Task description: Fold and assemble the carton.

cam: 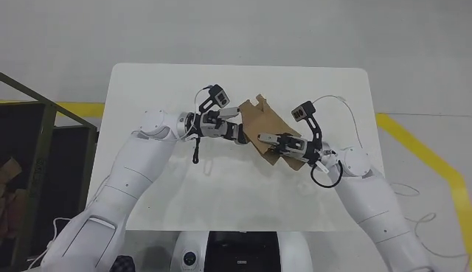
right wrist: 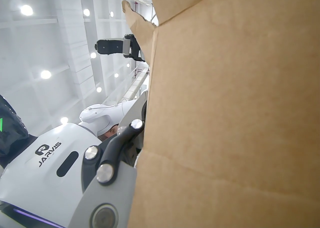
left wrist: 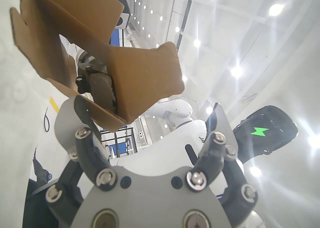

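The brown cardboard carton is held above the middle of the white table, partly unfolded, with its flaps sticking out. My right gripper is shut on one panel; its dark pad presses the cardboard from inside. In the right wrist view the carton hides most of that gripper, and one finger shows at its edge. My left gripper stands open at the carton's left side, a folded corner lying just inside one finger.
A thin black looped tie hangs from the left wrist. A dark rack stands off the table's left side. Yellow floor tape runs past the right edge.
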